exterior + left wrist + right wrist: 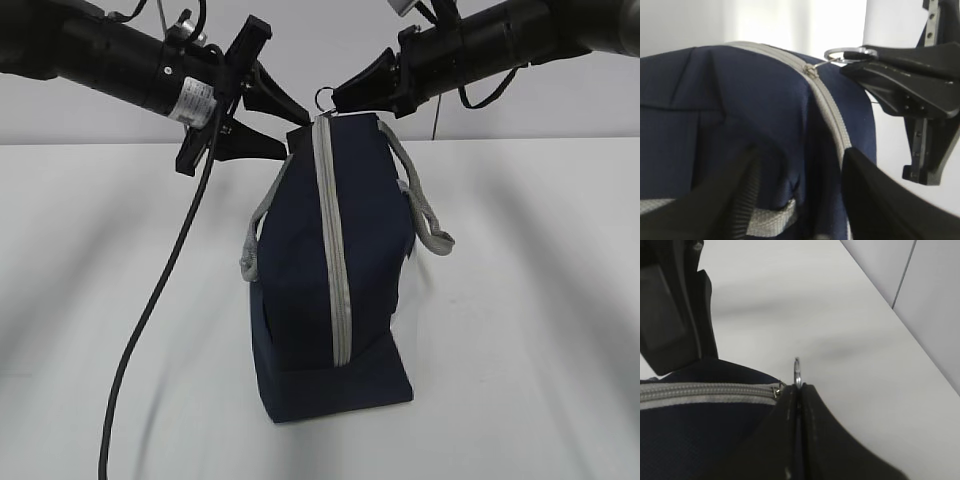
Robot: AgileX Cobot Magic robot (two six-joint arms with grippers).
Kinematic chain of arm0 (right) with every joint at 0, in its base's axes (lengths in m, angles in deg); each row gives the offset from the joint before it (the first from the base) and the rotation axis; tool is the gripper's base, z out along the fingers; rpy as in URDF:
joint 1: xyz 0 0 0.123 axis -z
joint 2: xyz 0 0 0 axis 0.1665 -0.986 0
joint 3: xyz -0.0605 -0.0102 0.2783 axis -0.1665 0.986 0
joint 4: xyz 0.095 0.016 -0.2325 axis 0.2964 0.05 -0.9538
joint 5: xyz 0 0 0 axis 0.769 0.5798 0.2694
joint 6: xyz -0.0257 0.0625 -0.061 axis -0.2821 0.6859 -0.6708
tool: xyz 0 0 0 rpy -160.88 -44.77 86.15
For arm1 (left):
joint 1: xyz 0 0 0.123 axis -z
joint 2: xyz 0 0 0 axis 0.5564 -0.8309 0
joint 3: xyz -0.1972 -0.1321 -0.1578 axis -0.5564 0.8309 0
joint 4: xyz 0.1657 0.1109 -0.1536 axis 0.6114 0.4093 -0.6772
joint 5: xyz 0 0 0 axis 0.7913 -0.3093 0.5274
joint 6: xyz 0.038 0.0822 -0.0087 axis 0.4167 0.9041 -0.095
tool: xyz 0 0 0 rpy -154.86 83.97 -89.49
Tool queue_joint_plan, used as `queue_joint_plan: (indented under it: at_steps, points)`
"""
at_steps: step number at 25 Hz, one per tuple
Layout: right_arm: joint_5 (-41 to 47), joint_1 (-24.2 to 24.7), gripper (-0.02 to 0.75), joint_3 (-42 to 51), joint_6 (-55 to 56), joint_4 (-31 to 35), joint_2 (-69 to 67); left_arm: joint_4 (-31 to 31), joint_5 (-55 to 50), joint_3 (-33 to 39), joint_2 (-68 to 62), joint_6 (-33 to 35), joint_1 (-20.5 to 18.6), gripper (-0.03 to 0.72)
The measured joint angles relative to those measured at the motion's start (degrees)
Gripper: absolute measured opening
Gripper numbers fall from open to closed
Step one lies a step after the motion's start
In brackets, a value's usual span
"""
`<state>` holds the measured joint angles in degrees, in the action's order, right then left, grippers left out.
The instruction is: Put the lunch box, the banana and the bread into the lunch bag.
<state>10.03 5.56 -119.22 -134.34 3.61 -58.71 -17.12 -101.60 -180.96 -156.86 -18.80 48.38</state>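
Note:
The navy lunch bag (360,250) stands upright on the white table, and its grey zipper (335,250) runs closed over the top and down the front. My right gripper (338,100) is shut on the metal ring pull (325,97) at the bag's top; the ring pull (797,371) pokes up from between the pressed fingertips. My left gripper (296,137) is open astride the bag's top left corner. In the left wrist view, navy fabric (740,100) fills the gap between its fingers (865,185). The lunch box, the banana and the bread are out of view.
Grey webbing handles hang off the bag's right side (430,225) and left side (250,250). A black cable (150,320) droops from the left arm down to the table's front edge. A pale wall stands behind the table.

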Motion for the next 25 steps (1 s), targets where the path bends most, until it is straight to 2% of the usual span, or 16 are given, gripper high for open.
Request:
queue_joint_plan:
  at_steps: [4, 10, 22, 25]
  points:
    - [0.0, 0.0, 0.0, 0.0, 0.0, 0.0, 0.0, 0.3, 0.8, 0.0, 0.0, -0.2, 0.0, 0.228]
    - [0.0, 0.0, 0.0, 0.0, 0.0, 0.0, 0.0, 0.2, 2.3, 0.0, 0.0, -0.2, 0.0, 0.147]
    - [0.0, 0.1, 0.0, 0.0, 0.0, 0.3, 0.0, -0.4, 3.1, 0.0, 0.0, -0.2, 1.5, 0.139]
    - [0.0, 0.1, 0.0, 0.0, 0.0, 0.3, 0.0, 0.2, 2.8, 0.0, 0.0, -0.4, 1.5, 0.162]
